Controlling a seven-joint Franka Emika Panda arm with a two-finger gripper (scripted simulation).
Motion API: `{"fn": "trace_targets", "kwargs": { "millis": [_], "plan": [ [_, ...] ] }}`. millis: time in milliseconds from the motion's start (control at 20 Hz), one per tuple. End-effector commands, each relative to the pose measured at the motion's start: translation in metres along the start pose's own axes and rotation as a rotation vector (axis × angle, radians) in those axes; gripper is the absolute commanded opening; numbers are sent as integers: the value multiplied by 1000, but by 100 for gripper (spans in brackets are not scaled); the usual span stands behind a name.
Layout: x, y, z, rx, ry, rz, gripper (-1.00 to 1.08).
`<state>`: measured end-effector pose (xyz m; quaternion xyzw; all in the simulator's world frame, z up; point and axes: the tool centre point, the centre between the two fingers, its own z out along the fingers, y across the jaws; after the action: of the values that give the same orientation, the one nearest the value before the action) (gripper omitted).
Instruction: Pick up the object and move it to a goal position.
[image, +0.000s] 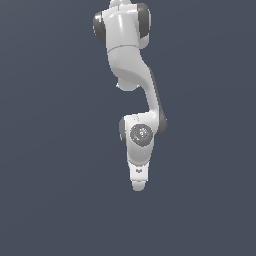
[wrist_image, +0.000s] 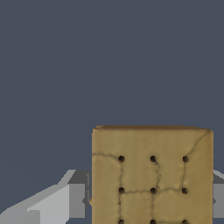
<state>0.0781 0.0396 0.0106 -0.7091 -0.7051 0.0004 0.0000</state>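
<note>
White arm (image: 131, 75) hangs down the middle of the exterior view against a flat dark blue-grey background. Claw (image: 138, 186) sits at the arm's lowest end, pointing downward. From this view the fingers cannot be told apart, and the cube is not visible here, hidden or too small.

Wrist view: tan-brown cube (wrist_image: 152, 175) fills the space right at the claw, very close to the camera. Its face shows dark dots in a grid with faint crack-like lines between them. Top edge of the cube is level, sides upright. One grey-white finger (wrist_image: 61, 199) shows directly beside one side of the cube, and a sliver of the other finger (wrist_image: 218, 192) shows at the opposite side. Cube sits between the two fingers, with both right up against its sides, so the claw looks clamped on the cube. Nothing but plain dark background behind it.
</note>
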Motion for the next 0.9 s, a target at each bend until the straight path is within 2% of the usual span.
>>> {"fn": "trace_targets", "kwargs": {
  "millis": [0,450,850],
  "plan": [
    [0,0,0,-1,0,0,-100],
    [0,-4,-9,0,0,0,-100],
    [-1,-21,-41,0,-1,0,-100]
  ]
}}
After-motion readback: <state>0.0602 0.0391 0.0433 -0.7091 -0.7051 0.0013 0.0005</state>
